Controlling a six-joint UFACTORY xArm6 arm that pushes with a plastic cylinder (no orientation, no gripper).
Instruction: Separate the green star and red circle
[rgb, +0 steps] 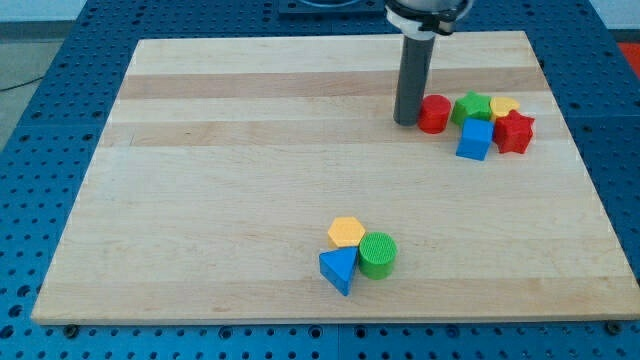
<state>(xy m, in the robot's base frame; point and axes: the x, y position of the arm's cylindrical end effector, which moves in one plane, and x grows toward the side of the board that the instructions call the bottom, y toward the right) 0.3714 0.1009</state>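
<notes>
Your tip (406, 122) rests on the desk (250, 150), touching the left side of the red circle (434, 114), which sits far right against the green star (472, 106). There are no fingers, only the rod. Go round between them, then push the circle left, clear of the blue cube (476, 140).

Bright, even overhead light, pale wooden board (250, 150) evenly lit with no glare, short soft shadows under the blocks near and far right, sharp focus across the scene, slight keystone narrowing toward the far edge, no blur
</notes>
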